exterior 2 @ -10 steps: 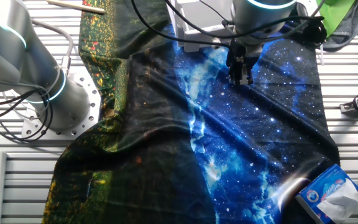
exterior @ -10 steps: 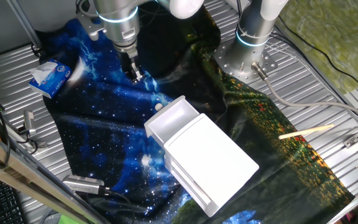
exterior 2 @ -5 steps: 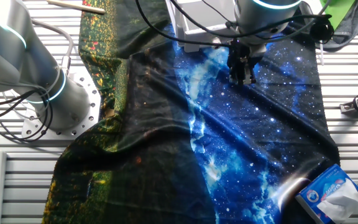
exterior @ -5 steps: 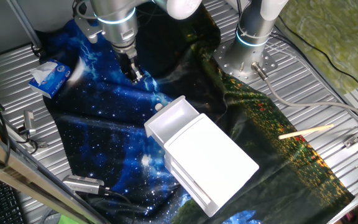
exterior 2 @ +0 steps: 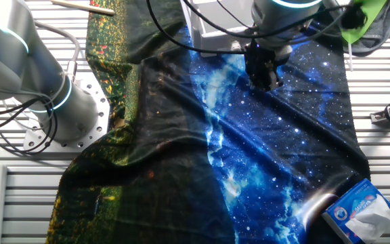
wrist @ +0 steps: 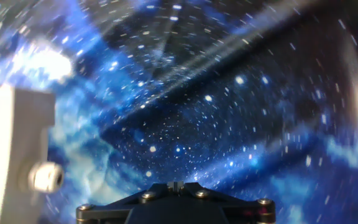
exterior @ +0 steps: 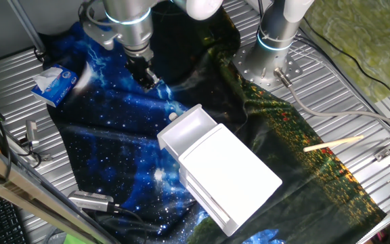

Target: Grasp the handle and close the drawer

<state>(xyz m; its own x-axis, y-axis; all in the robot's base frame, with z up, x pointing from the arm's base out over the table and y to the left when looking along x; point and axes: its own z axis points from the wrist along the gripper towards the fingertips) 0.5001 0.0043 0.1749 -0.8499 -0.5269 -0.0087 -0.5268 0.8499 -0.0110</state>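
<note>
The white drawer (exterior: 188, 133) stands pulled out of its white box cabinet (exterior: 230, 173) on the starry blue cloth. Its handle (exterior: 172, 116), a tiny round white knob, sits on the front panel facing the far left. My gripper (exterior: 147, 80) hangs over the cloth beyond the knob, apart from it, with its fingers together and nothing between them. In the hand view the drawer front (wrist: 10, 146) and the knob (wrist: 47, 177) are at the left edge, left of the gripper (wrist: 176, 185). In the other fixed view the gripper (exterior 2: 266, 78) is just in front of the cabinet (exterior 2: 208, 30).
A blue tissue pack (exterior: 55, 83) lies at the cloth's left edge, and shows in the other fixed view (exterior 2: 361, 210). A second arm's base (exterior: 271, 57) stands at the back. A wooden stick (exterior: 334, 143) lies at the right. Silver clamps (exterior: 90, 201) sit at the front left.
The wrist has turned a little and the gripper has stayed in place over the cloth. The drawer and cabinet have not moved.
</note>
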